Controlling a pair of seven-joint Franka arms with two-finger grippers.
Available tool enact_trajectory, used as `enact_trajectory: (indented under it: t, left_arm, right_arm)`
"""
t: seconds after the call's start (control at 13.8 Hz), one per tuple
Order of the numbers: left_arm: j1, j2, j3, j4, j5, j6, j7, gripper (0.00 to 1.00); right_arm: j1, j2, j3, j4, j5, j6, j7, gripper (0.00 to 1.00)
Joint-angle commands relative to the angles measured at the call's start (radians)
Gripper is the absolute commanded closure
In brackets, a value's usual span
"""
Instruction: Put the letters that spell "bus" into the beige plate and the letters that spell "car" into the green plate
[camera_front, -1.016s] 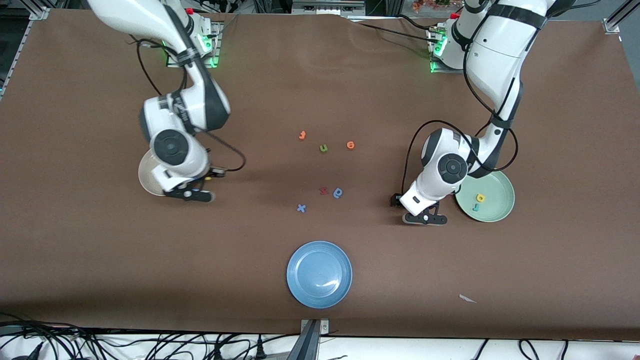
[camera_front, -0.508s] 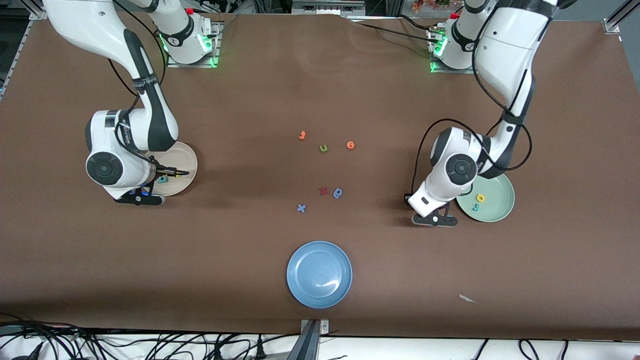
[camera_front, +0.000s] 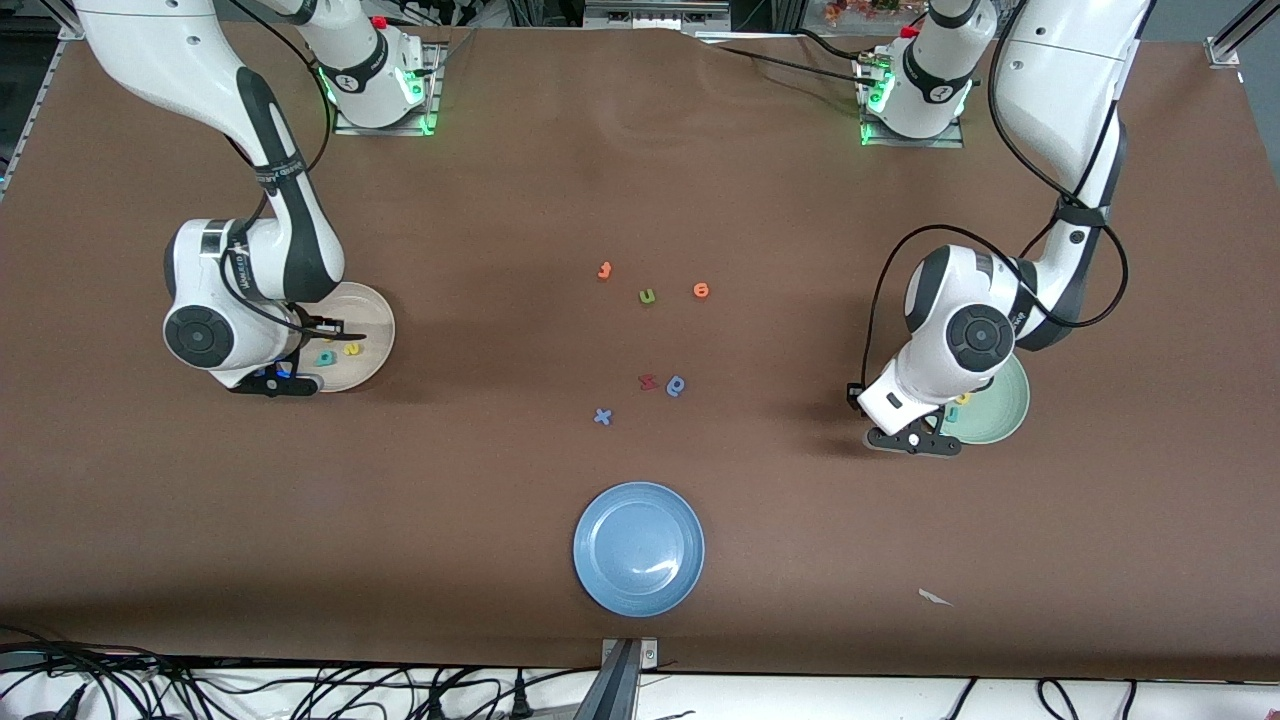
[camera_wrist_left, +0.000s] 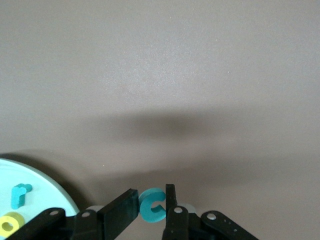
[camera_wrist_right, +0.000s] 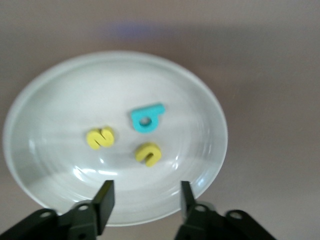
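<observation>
We see the right gripper (camera_wrist_right: 144, 200) over the beige plate (camera_wrist_right: 45, 100), its fingers apart and holding nothing — the teal "b" (camera_wrist_right: 146, 118), yellow "s" (camera_wrist_right: 100, 137) and yellow "u" (camera_wrist_right: 148, 153) all lie in that plate. The left gripper (camera_wrist_left: 151, 206) is clamped on the teal "c" (camera_wrist_left: 151, 204), just beside the rim of the green plate (camera_wrist_left: 47, 187), above the table (camera_wrist_left: 160, 75). In that plate lie the teal "r" (camera_wrist_left: 20, 194) and the yellow "a" (camera_wrist_left: 9, 223).
</observation>
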Motion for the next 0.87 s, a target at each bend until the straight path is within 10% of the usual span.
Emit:
enact_trajectory:
  t: [0.0, 0.44, 0.8]
  left_arm:
    - [0.073, -0.043, -0.005, -0.026, 0.025, -0.036, 0.133, 0.71]
    - [0.217, -0.075, -0.005, -0.041, 0.025, -0.105, 0.366, 0.7]
    - [0.225, -0.126, -0.006, -0.116, 0.013, -0.107, 0.301, 0.08]
  right_arm:
    - [-0.009, -0.016, 0.0, 0.188, 0.024, -0.154, -0.046, 0.0]
    - [-0.022, -0.045, -0.037, 0.595, 0.027, -0.536, -0.1, 0.0]
    - [-0.022, -0.168, -0.042, 0.632, 0.053, -0.596, -0.131, 0.0]
